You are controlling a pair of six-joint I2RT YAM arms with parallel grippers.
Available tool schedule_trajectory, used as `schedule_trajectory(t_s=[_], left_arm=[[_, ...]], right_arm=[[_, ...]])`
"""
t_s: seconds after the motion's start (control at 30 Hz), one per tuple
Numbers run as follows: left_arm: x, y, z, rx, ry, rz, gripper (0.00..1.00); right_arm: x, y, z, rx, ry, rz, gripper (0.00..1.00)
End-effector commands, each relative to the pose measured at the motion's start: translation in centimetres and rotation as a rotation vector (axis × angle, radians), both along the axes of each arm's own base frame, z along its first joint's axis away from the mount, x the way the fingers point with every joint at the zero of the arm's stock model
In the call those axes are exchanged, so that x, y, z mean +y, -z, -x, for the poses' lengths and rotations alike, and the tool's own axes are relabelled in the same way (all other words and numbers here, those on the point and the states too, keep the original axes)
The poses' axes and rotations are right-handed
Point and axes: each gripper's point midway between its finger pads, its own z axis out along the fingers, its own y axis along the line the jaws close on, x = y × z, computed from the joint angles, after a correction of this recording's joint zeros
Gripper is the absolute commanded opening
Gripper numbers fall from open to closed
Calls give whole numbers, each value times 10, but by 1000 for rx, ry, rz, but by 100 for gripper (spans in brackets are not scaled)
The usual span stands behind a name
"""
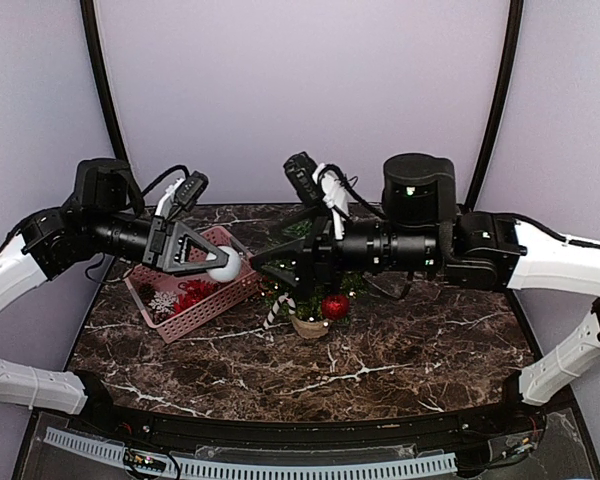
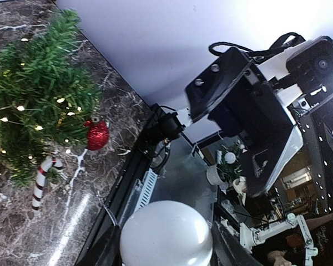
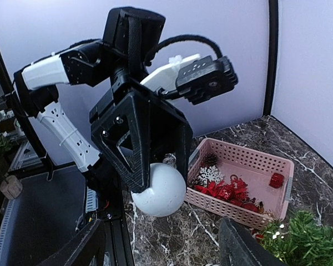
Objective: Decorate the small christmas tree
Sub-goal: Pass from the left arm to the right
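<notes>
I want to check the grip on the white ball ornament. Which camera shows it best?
The right wrist view: the white ball appears nearly whole, clamped in the left end effector. The left wrist view shows it close but cut off at the bottom edge; the top external view shows it small, near the pink basket.

No readable text, label, brand, number or sign is showing in any of the three views.
</notes>
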Motion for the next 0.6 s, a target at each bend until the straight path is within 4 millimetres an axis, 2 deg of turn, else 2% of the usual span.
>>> schedule_trajectory(t_s=[0.0, 0.27, 0.4, 0.57], left_arm=[[-13, -20, 22, 18, 109, 67, 43], [-27, -24, 36, 51, 197, 77, 43], [-31, -24, 40, 65, 226, 80, 43], [-35, -23, 43, 76, 247, 81, 42]], right_arm=[[16, -7, 9, -74, -1, -5, 72], [32, 3, 31, -103, -51, 39, 77], [38, 10, 36, -113, -75, 63, 71], [44, 16, 40, -116, -100, 93, 71]])
